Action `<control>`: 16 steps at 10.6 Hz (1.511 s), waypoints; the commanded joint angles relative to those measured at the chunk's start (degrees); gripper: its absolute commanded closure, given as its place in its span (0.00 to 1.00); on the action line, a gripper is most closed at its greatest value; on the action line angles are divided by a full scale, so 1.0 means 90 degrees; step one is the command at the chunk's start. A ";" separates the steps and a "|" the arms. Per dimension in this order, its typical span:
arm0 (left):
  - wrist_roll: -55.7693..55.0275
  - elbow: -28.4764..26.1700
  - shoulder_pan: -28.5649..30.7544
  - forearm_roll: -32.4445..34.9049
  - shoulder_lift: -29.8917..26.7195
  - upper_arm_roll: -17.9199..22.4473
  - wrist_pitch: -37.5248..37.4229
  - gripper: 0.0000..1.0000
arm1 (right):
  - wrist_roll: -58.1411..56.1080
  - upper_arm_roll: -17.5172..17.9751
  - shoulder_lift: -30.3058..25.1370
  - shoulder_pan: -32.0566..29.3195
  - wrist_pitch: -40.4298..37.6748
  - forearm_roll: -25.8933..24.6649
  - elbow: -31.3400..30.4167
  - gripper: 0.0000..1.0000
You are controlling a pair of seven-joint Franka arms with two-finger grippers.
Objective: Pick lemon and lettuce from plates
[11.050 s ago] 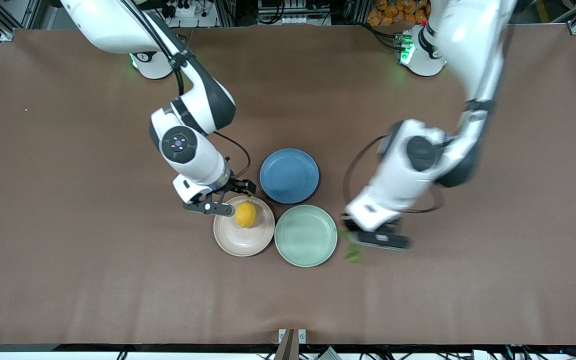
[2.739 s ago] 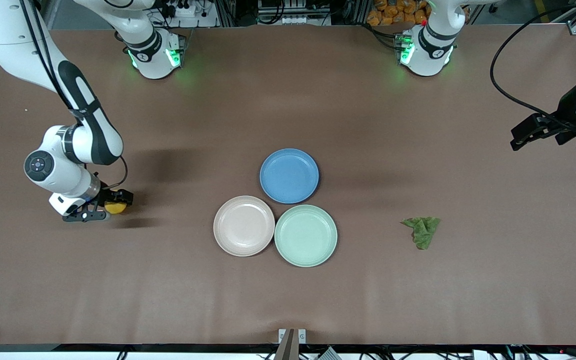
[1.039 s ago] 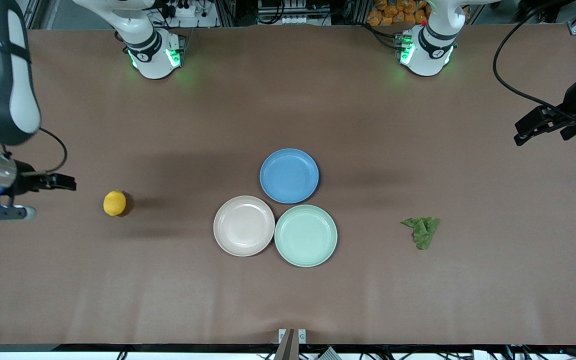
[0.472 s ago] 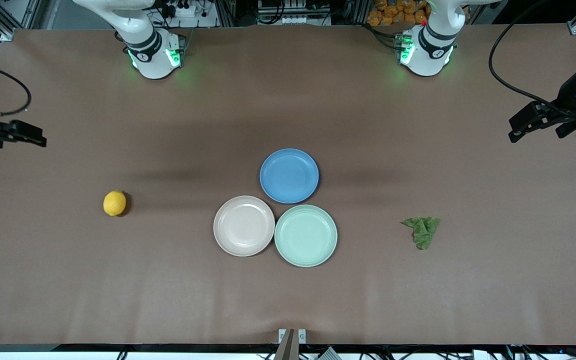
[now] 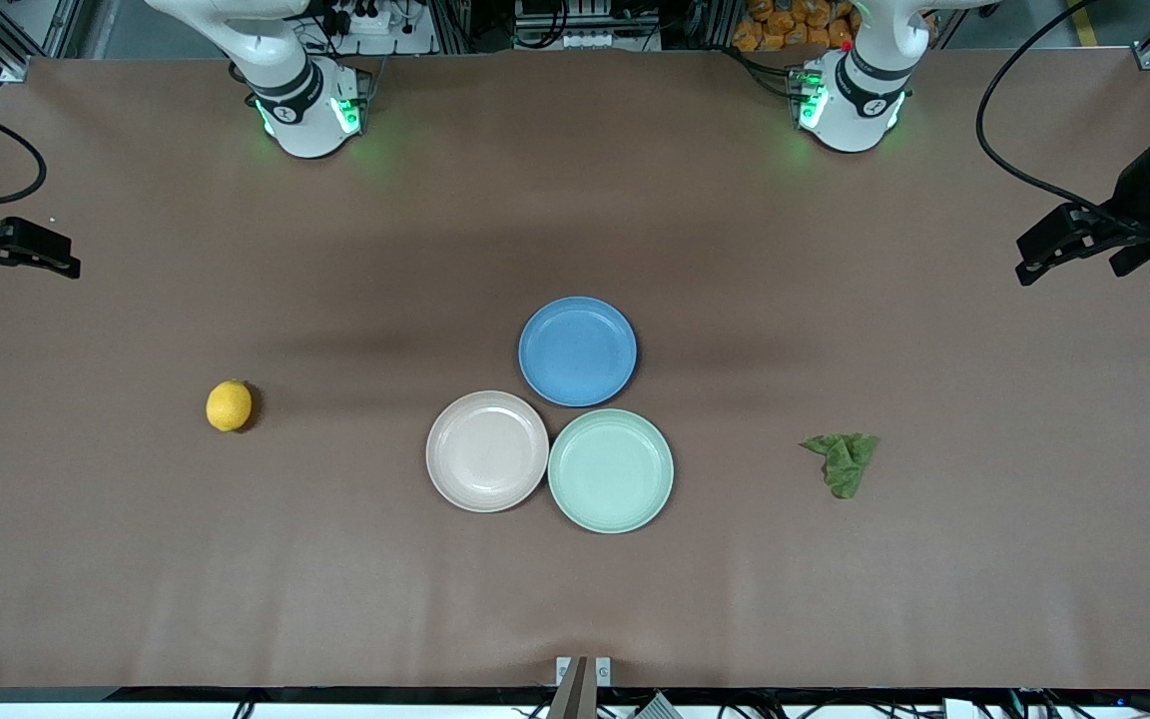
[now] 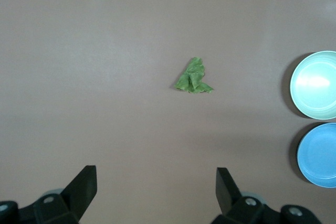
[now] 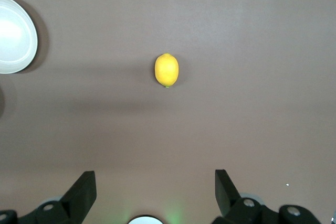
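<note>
The lemon (image 5: 229, 405) lies on the bare table toward the right arm's end, apart from the plates; it also shows in the right wrist view (image 7: 167, 70). The lettuce (image 5: 843, 461) lies on the table toward the left arm's end, and shows in the left wrist view (image 6: 194, 77). The beige-pink plate (image 5: 455, 479) and the mint green plate (image 5: 635, 504) sit side by side, both empty. My right gripper (image 5: 11, 262) (image 7: 155, 174) is open and empty, raised at the right arm's end of the table. My left gripper (image 5: 1074, 265) (image 6: 155, 174) is open and empty, raised at the left arm's end.
An empty blue plate (image 5: 578, 351) sits close to both other plates and lies farther from the front camera than they do. The two arm bases (image 5: 300, 105) (image 5: 850, 100) stand along the table's edge farthest from the camera. The brown tabletop (image 5: 575, 599) holds nothing else.
My right gripper let go of the lemon on the table, then rose and drew away toward the table's end. The lemon left the beige-pink plate and the lettuce moved too; the plates stayed still. My left gripper also rose and drew away.
</note>
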 commanded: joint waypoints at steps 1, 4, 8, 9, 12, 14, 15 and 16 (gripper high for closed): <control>0.0053 0.0058 0.0043 0.0122 -0.0005 -0.0010 -0.0129 0.00 | 0.0072 0.0028 -0.0023 0.0024 0.0115 0.0143 0.0074 0.00; 0.0072 0.0048 0.0033 0.0122 -0.0053 -0.0030 -0.0390 0.00 | 0.0091 0.0018 -0.0003 0.0073 0.0223 0.0134 0.0074 0.00; 0.0453 0.0087 0.0043 0.0132 -0.0034 0.0029 -0.0432 0.00 | 0.0091 0.0009 -0.0042 0.0073 0.0418 0.0144 0.0074 0.00; 0.0453 0.0087 0.0043 0.0132 -0.0034 0.0029 -0.0432 0.00 | 0.0091 0.0009 -0.0043 0.0083 0.0418 0.0144 0.0074 0.00; 0.0434 0.0096 0.0043 0.0083 -0.0024 0.0029 -0.0422 0.00 | 0.0101 -0.0011 -0.0169 0.0161 0.0545 0.0144 -0.0033 0.00; 0.0405 0.0087 0.0043 0.0044 -0.0005 0.0029 -0.0422 0.00 | 0.0101 -0.0011 -0.0267 0.0191 0.0575 0.0144 -0.0180 0.00; 0.0434 0.0087 0.0043 0.0054 0.0005 0.0029 -0.0422 0.00 | 0.0101 -0.0011 -0.0344 0.0200 0.0584 0.0144 -0.0306 0.00; 0.0395 0.0087 0.0034 0.0063 0.0005 0.0029 -0.0422 0.00 | 0.0101 -0.0001 -0.0365 0.0210 0.0565 0.0144 -0.0327 0.00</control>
